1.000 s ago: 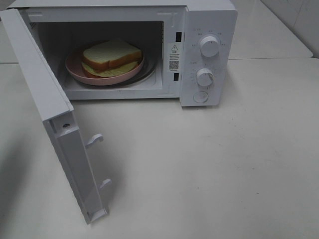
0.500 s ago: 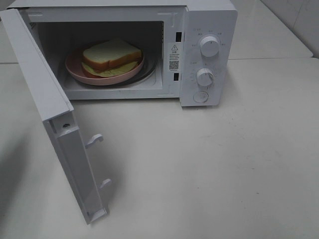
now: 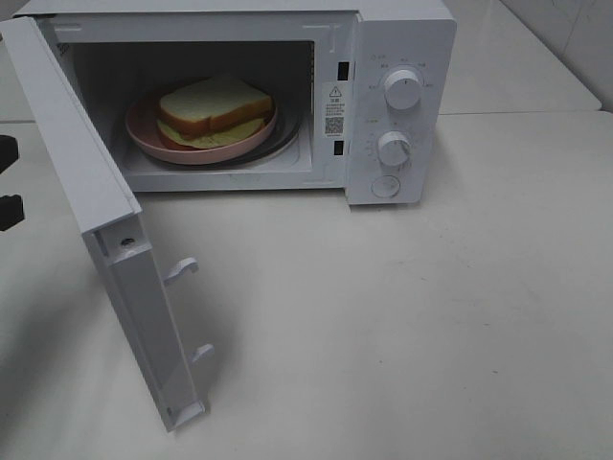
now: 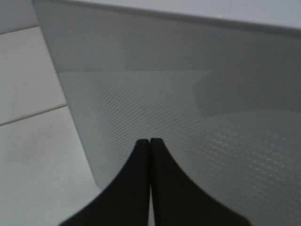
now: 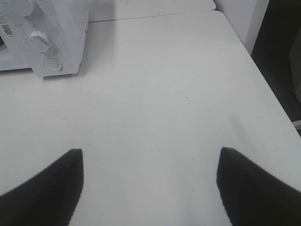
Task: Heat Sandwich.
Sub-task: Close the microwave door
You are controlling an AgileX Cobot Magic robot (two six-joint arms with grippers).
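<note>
Inside the microwave (image 3: 402, 57), the sandwich (image 3: 213, 107) sits on a pink plate (image 3: 144, 136), door (image 3: 77, 153) standing wide. My left end effector (image 4: 150, 141), pinched shut, faces the door's outside; my right end effector (image 5: 149, 150) gapes empty over the bench (image 5: 164, 84). A glancing push could slip, I judge, leaving it unlatched.

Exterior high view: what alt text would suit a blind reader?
A white microwave stands on a pale table, door swung open, with a sandwich on a pink plate inside. A dark robot part shows at the left edge.
</note>
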